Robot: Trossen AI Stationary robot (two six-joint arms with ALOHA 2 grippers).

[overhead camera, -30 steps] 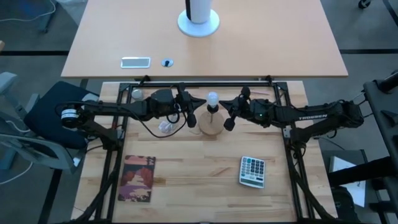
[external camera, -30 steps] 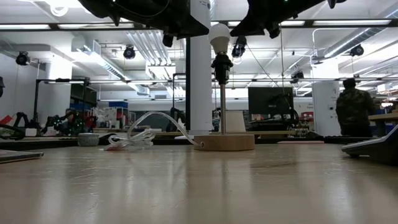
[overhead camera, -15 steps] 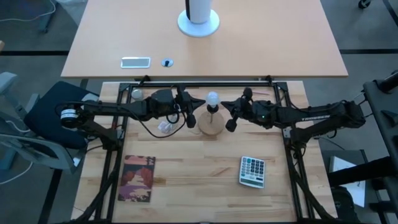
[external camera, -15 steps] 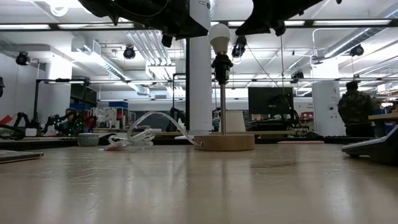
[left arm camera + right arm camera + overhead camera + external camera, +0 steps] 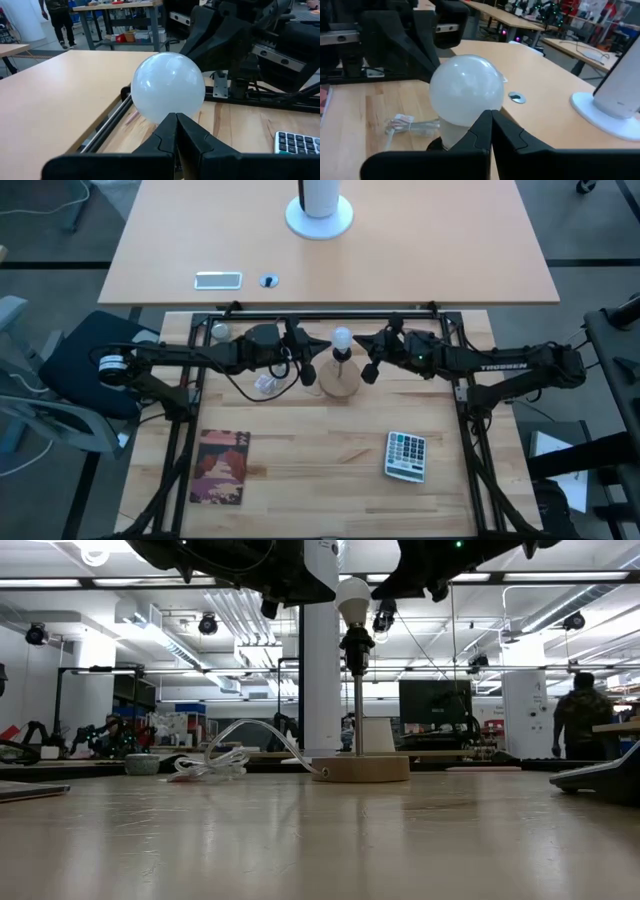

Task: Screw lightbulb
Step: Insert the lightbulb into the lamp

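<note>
Wood table (image 5: 320, 470) fronts workshop with person (image 5: 577, 720).

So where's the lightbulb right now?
The lightbulb sits on top of the little lamp stand in the middle of the wooden table, between the shut left gripper and shut right gripper.
</note>
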